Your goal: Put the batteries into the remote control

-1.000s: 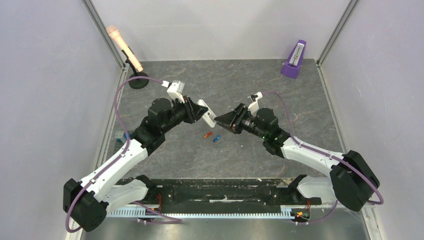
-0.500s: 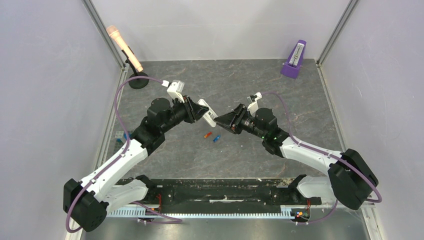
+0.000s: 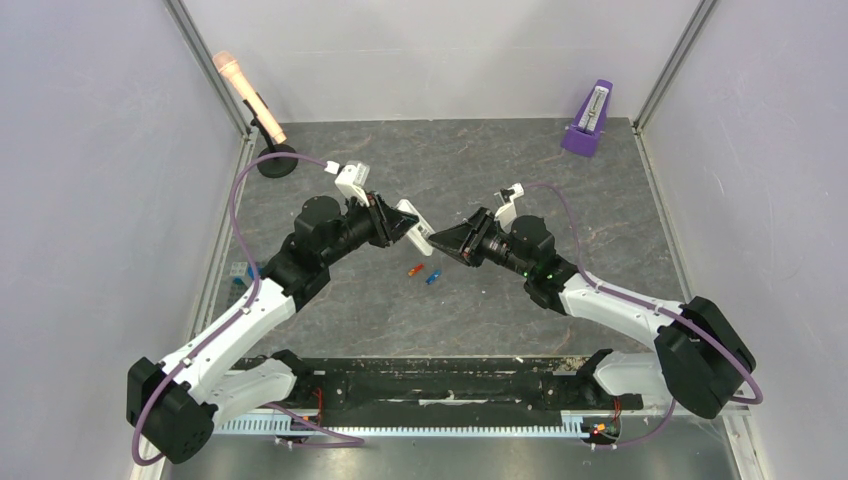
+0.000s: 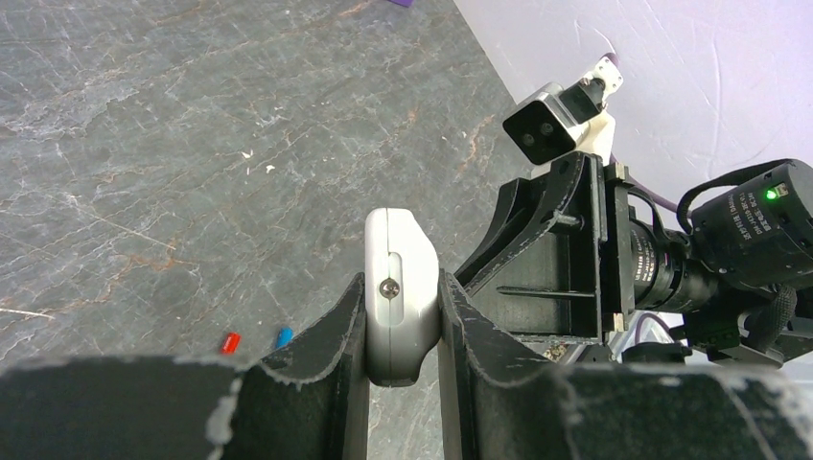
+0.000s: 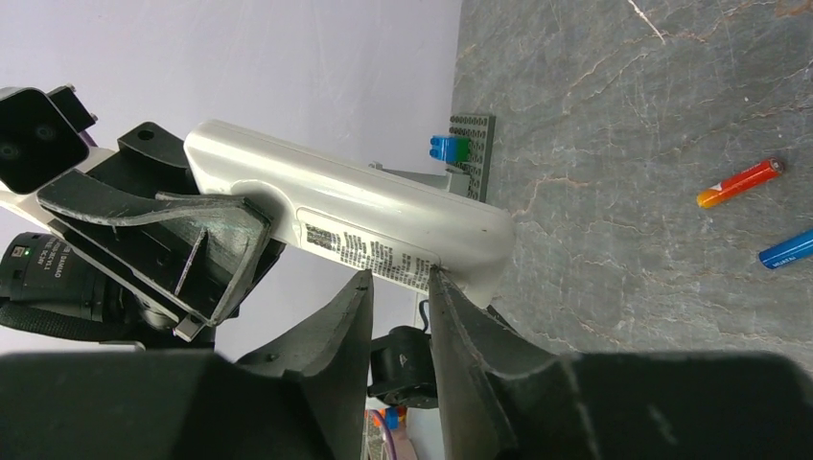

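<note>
My left gripper (image 3: 405, 226) is shut on the white remote control (image 3: 412, 226) and holds it above the table's middle. In the left wrist view the remote (image 4: 401, 287) sits edge-on between the pads. My right gripper (image 3: 438, 243) meets the remote's free end. In the right wrist view its fingertips (image 5: 398, 278), a narrow gap apart, touch the remote's labelled back (image 5: 355, 216). Nothing is between them. The red-orange battery (image 3: 414, 269) and the blue battery (image 3: 433, 277) lie on the table below; they also show in the right wrist view, red-orange (image 5: 740, 183) and blue (image 5: 786, 248).
A purple metronome (image 3: 590, 120) stands at the back right corner. A microphone on a black stand (image 3: 250, 100) is at the back left. A small grey brick plate with blue and green bricks (image 5: 470, 153) lies by the left wall.
Almost nothing has changed. The right gripper has closed slightly; the left arm and the batteries have not moved.
</note>
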Tool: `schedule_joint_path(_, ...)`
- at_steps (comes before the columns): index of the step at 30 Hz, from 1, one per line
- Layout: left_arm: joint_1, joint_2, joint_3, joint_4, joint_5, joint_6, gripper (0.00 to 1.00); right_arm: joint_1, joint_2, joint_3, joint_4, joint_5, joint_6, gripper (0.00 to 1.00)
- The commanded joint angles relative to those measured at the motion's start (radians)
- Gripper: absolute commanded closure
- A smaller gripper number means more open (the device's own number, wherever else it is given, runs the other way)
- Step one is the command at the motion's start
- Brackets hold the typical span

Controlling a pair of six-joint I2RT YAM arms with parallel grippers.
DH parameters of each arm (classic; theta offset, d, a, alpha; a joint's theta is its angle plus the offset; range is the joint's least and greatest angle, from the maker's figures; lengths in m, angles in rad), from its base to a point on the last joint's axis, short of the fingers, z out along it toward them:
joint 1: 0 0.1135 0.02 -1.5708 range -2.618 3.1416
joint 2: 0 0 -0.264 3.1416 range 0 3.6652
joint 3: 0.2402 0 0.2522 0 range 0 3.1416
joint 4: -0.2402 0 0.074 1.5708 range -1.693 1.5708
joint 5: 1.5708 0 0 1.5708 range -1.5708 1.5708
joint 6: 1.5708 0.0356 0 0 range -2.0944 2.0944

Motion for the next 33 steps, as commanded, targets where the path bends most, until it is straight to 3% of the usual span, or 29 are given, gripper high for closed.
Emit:
schedule_joint_path(1,-0.007,-0.027,0.004,0.075,0.028,-0.046,0.98,-0.003,0.003,0.032,0.000,0.019,-0.017,0.67)
schedule_joint_path(14,-0.007,-0.039,0.006,0.053,-0.014,-0.022,0.98,-0.003,0.001,0.043,-0.024,0.027,-0.036,0.71)
schedule_joint_path(23,-0.007,-0.028,0.008,0.063,0.010,-0.029,0.98,-0.004,0.007,0.044,-0.008,0.032,-0.040,0.64)
schedule_joint_path(33,-0.007,-0.021,0.004,0.085,0.048,-0.048,0.98,-0.005,0.026,0.043,0.029,0.025,-0.025,0.70)
